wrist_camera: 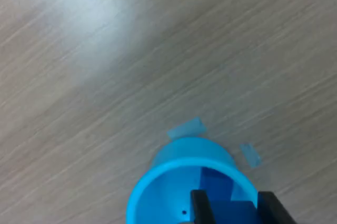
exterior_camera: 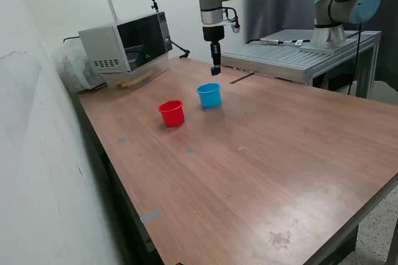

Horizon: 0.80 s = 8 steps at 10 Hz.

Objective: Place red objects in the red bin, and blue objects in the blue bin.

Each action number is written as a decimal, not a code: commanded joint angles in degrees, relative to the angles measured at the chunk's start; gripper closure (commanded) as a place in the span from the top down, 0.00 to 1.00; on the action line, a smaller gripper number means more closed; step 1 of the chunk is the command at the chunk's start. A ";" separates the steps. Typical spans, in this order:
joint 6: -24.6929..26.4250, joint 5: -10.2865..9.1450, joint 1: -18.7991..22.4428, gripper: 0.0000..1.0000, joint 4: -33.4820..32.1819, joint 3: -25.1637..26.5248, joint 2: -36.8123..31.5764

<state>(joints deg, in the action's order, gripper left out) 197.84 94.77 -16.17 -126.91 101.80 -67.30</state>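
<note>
- Risk: the gripper (exterior_camera: 215, 71) hangs well above the blue cup (exterior_camera: 209, 95), so a cube let go from there could, I judge, strike the rim and bounce onto the table (exterior_camera: 261, 153); the cup is light and might tip if clipped.
- Claw: clenched on a dark blue cube (exterior_camera: 214, 71) held between its fingers (wrist_camera: 200, 208); the wrist view shows the cube low between them, over the cup's mouth (wrist_camera: 192, 192).
- A second dark blue shape seems to lie inside the cup; I cannot tell for sure.
- Blue cup: round, tapered, light blue, upright; the red cup (exterior_camera: 171, 113) stands just beside it, toward the exterior view's left.
- No red cubes show on the table.
</note>
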 commanded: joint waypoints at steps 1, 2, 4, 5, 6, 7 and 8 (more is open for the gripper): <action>-0.08 0.06 -0.52 0.00 -1.05 -0.37 1.02; -0.08 0.15 -0.61 0.00 -1.49 -0.55 1.46; -0.08 0.33 -0.61 0.00 -2.28 -1.42 2.43; -0.08 0.33 -0.61 0.00 -2.37 -2.47 3.39; -0.08 0.33 -0.79 0.00 -2.37 -3.18 4.10; -0.08 0.33 -1.40 0.00 -2.37 -3.45 4.89; -0.17 0.41 -1.93 0.00 -2.46 -3.45 5.42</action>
<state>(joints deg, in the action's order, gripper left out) 197.73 95.11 -17.42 -129.27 98.72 -62.86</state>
